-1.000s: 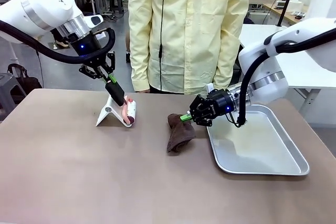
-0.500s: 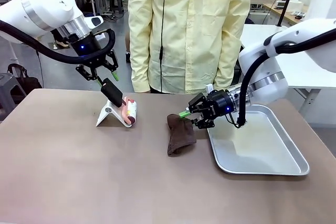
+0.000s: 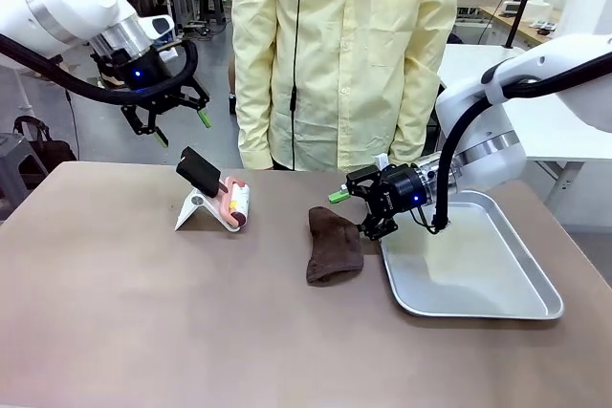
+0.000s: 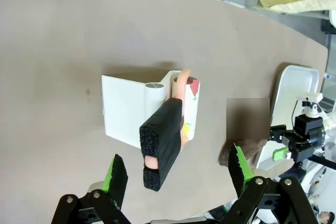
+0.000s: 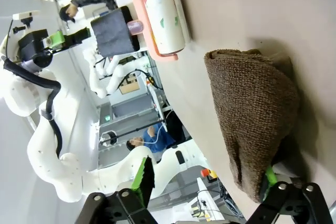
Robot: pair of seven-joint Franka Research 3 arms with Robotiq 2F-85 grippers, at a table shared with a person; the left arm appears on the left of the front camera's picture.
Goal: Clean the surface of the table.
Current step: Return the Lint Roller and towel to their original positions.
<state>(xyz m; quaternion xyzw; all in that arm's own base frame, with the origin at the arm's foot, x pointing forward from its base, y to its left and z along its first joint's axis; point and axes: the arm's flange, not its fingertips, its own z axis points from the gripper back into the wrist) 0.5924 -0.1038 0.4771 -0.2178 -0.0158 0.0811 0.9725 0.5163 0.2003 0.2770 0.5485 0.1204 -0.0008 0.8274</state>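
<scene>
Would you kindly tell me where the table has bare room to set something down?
The table's near half is bare from edge to edge, as is the left end beside the lint roller. It is crowded between the brown cloth, the right gripper and the tray.

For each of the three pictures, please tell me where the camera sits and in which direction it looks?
Front view: fixed between the arms, facing across the table at the person; both arms show, left gripper raised, right gripper by the brown cloth.
Left wrist view: looks down past its green pads at the lint roller.
Right wrist view: rolled sideways, low by the cloth, own fingers showing.
All three share roller and cloth.
</scene>
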